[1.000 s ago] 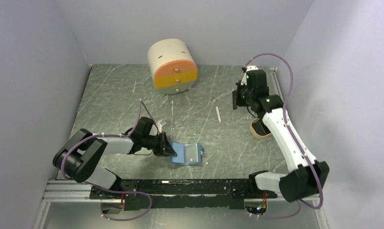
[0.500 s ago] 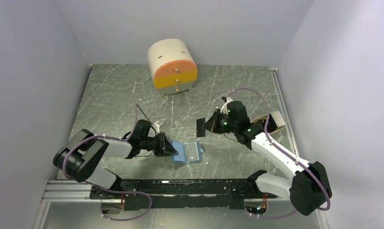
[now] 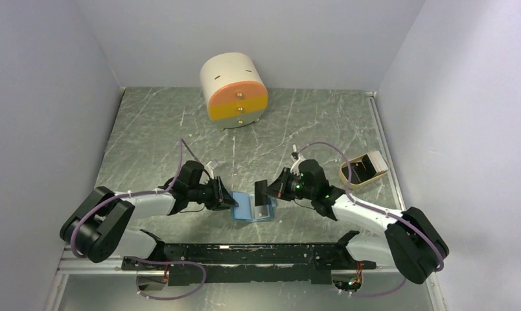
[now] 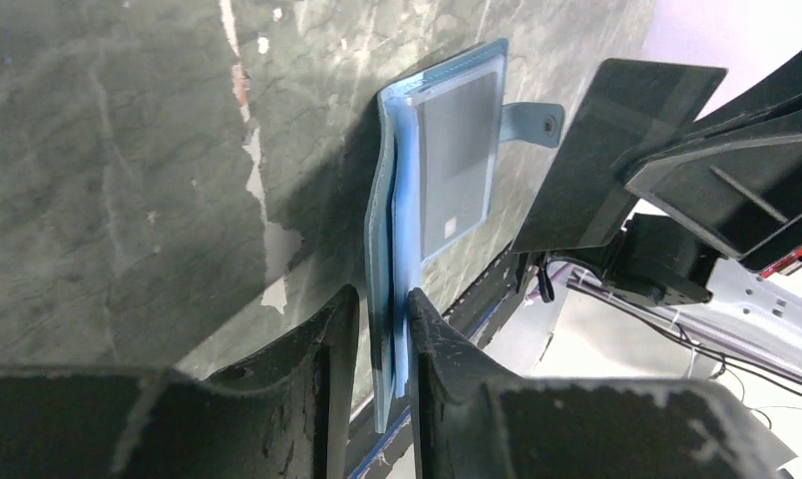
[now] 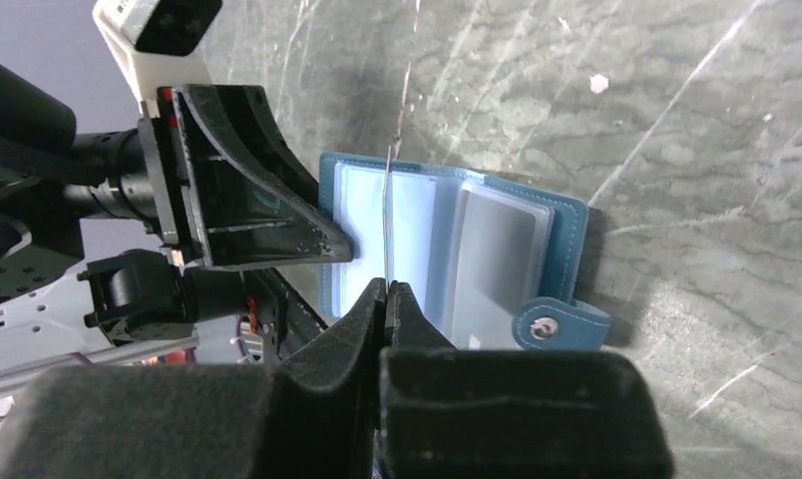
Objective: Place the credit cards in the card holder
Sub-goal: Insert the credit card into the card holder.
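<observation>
1. The card holder (image 3: 253,208) lies open on the counter (image 3: 148,129), near its front edge and between your two hands. Its light-blue sleeves face up, and the snap tab (image 5: 547,325) sticks out on the right.
2. Left hand (image 4: 379,295): the fingers are parted and straddle the edge of the holder's left leaf. A dark gap shows beside the leaf, so the hand is released, not clenched.
3. Right hand (image 5: 387,287): clenched on a dark credit card (image 3: 262,192), held on edge above the sleeves. You cannot tell whether the card touches them.
4. Not in the way: the fingers of your left hand are only at the left leaf's outer edge, well apart from the card.
5. Around:
   - The cream drum drawer unit (image 3: 235,91) with an orange front stands at the back, well apart.
   - The beige oval tray (image 3: 363,169) sits right of your right forearm, near the wall.
</observation>
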`<state>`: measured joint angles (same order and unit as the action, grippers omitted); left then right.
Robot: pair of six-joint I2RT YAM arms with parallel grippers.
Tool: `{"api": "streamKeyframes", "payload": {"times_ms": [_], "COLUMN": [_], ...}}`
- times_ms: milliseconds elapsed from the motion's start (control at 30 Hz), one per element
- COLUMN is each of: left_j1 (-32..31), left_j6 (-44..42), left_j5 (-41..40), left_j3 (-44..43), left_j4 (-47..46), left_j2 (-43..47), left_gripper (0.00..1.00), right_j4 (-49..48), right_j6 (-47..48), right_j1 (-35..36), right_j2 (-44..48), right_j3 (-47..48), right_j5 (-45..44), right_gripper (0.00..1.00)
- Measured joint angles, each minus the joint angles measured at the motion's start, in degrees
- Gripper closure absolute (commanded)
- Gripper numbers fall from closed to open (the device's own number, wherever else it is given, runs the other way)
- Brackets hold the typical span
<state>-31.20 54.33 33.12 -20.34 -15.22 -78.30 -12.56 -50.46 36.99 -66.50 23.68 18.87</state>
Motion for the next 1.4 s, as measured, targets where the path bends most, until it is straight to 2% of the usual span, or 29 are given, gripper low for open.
{"api": "streamKeyframes", "payload": {"times_ms": [100,267,333,600,767,933,1033,1400], "left_j1": [0.0,0.0,0.0,0.0,0.0,0.02,0.02,0.04], "left_j6": [-0.57,-1.2,-1.64,-2.29,-2.6,-3.13,-3.13,-3.1], "left_j5": [-0.7,-1.49,-2.14,-2.97,-2.67,-2.19,-1.81,-1.38], "left_j3": [0.0,0.02,0.02,0.28,0.59,0.59,0.59,0.59], "left_j4": [1.22,2.21,3.19,4.33,3.52,3.06,2.75,1.62], "left_j2": [0.26,0.31,0.55,1.68,1.51,0.24,-0.24,-1.68], "left_gripper": [0.77,0.7,0.71,0.91,0.91,0.87,0.9,0.9], "right_j4": [-3.02,-7.65,-9.27,-13.14,-15.23,-16.5,-17.07,-23.28], "right_j6": [-1.22,-2.29,-2.62,-3.13,-3.32,-3.37,-3.43,-5.75], "right_j1": [0.59,1.11,1.7,2.89,2.93,3.21,3.5,4.28], "right_j2": [-1.4,-4.48,-5.35,-8.07,-9.84,-10.69,-11.37,-16.26], "right_j3": [-1.86,-2.19,-2.38,-3.85,-5.53,-6.67,-6.67,-7.52], "right_j5": [-0.17,0.17,0.2,-0.68,-0.98,-1.46,-1.95,-2.36], "right_gripper": [1.0,1.0,1.0,1.0,1.0,1.0,1.0,1.0]}}
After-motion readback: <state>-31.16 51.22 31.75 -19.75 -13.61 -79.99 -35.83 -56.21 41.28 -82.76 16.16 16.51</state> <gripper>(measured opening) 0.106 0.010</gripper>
